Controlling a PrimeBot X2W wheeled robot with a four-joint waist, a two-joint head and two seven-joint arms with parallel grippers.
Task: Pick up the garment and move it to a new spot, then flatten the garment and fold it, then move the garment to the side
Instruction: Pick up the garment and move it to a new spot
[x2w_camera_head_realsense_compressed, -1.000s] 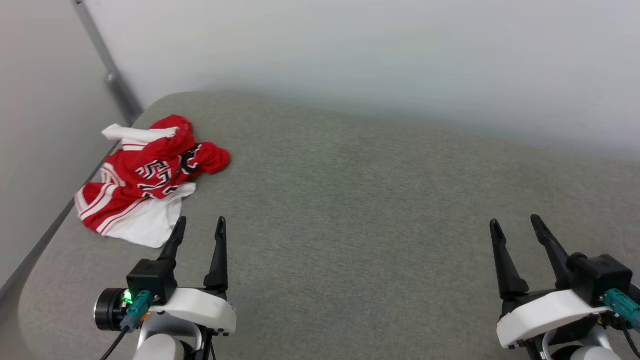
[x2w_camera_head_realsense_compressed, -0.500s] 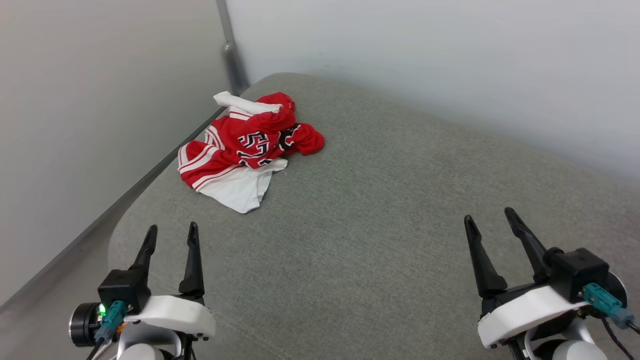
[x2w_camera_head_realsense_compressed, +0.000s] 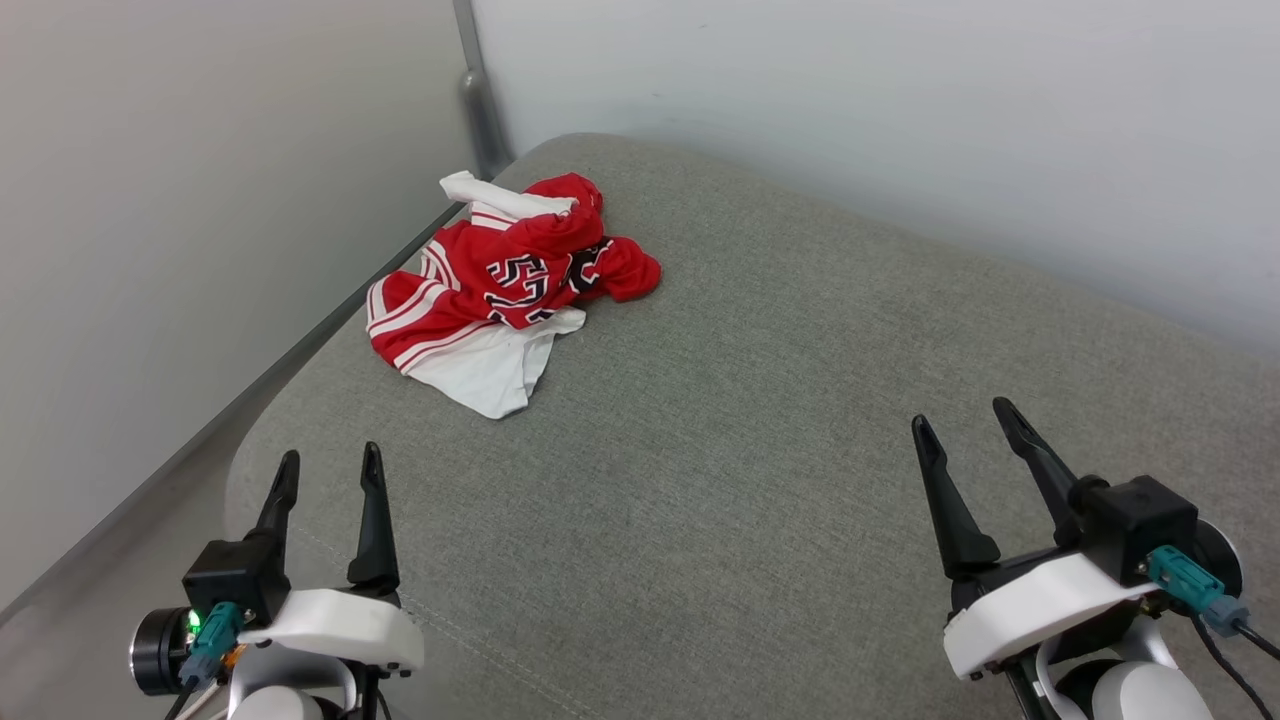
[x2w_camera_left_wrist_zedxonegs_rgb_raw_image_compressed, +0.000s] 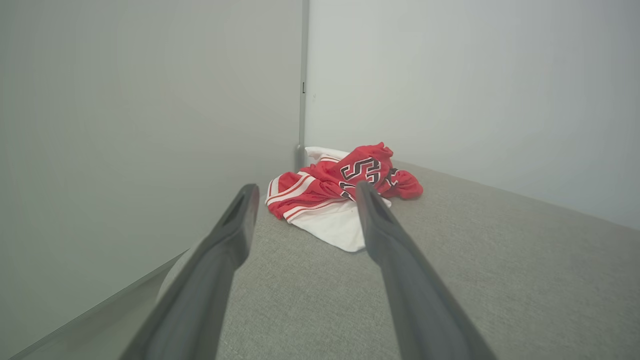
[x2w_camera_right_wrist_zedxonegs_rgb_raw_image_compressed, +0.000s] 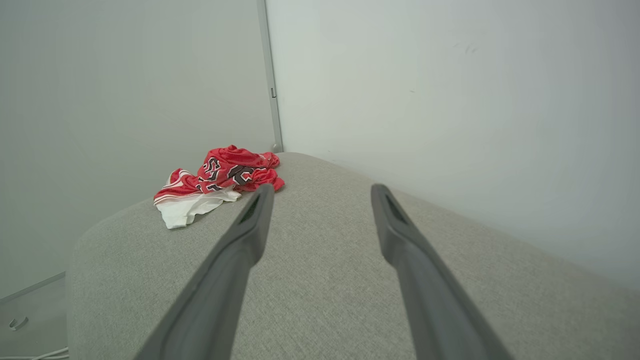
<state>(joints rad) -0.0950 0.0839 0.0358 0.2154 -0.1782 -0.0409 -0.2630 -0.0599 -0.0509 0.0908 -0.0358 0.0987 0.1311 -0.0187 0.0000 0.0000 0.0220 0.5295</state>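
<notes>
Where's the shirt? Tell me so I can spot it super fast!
Find the big grey cushion. Go to its far left corner, beside the grey post where two pale walls meet. The garment lies crumpled there: bright red with white panels, striped trim and black lettering, against plain grey fabric.

Smooth cloth garment (x2w_camera_head_realsense_compressed: 480, 295) (matt woven cushion (x2w_camera_head_realsense_compressed: 760, 450))

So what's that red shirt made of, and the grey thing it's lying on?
The garment looks like thin, smooth synthetic jersey: it crumples in soft folds. The grey surface looks like matte woven upholstery over padding, going by its fine weave and rounded edges.
</notes>
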